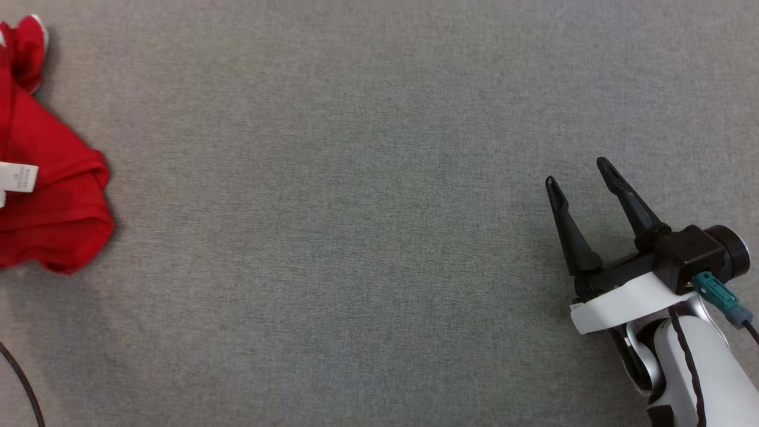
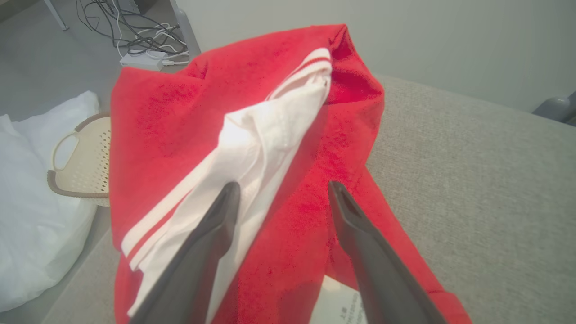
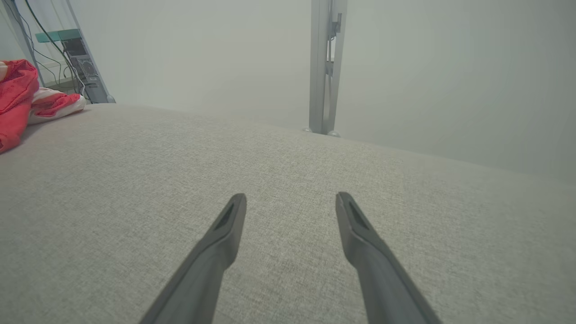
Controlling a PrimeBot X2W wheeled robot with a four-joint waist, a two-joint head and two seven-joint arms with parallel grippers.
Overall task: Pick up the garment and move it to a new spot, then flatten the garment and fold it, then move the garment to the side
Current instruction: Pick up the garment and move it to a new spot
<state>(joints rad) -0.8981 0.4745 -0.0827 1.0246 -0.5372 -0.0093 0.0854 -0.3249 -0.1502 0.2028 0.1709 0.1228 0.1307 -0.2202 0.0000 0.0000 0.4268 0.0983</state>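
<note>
Grey surface, one red garment; left claw and right claw both spread.

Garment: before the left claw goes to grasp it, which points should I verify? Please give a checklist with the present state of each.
1. Left claw open: ok, its jaws stand apart.
2. Left claw aimed at the garment: ok, the red cloth lies just ahead of its fingers.
3. Fingers touching the cloth: cannot tell.
4. Right claw open and holding nothing: ok.
5. Garment flat: not ok, it lies crumpled.
6. New spot on the grey surface: ok, a bare area lies between the garment and the right claw.
</note>
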